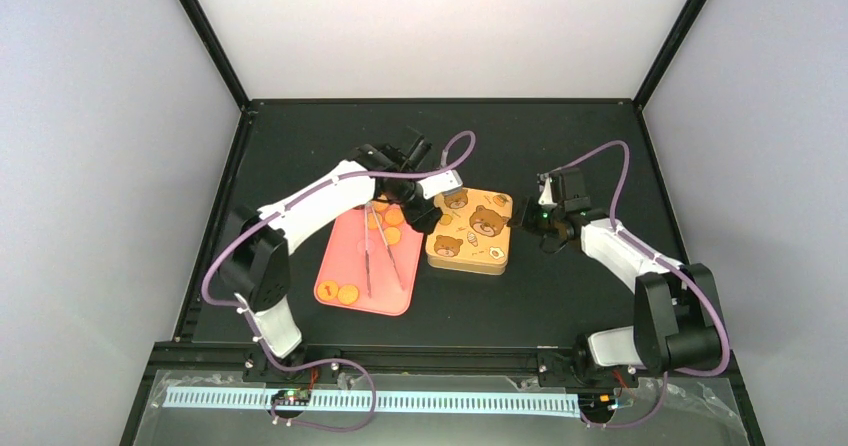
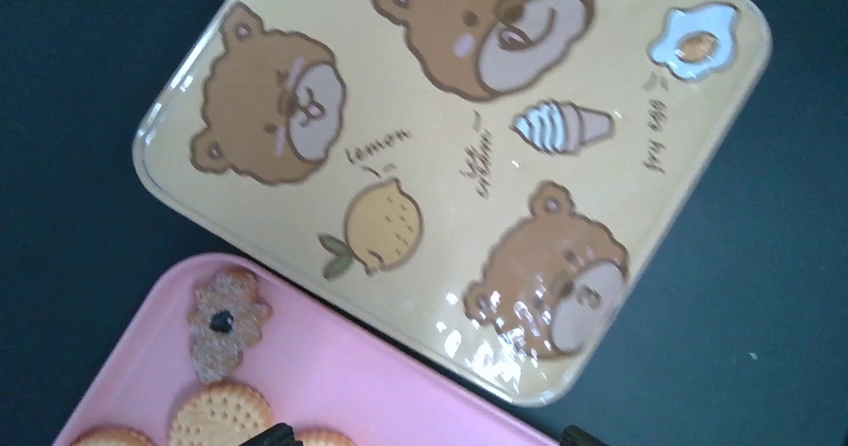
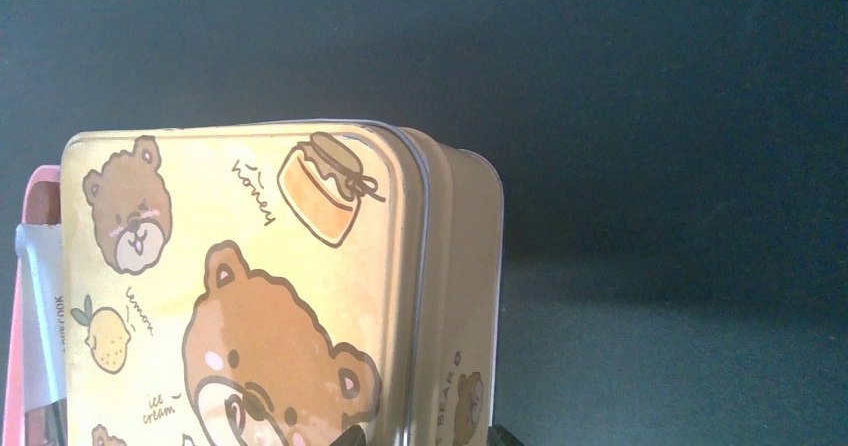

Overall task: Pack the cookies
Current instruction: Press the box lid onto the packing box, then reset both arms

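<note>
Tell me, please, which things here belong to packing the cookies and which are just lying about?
For the job: cookies, tin, pink tray.
Lying about: metal tongs on the tray, untouched; white strip below the table's near edge.

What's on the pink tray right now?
On the tray: round cookies at near and far ends, a flower cookie, metal tongs. The left arm covers part of the far end, so more may hide there.
</note>
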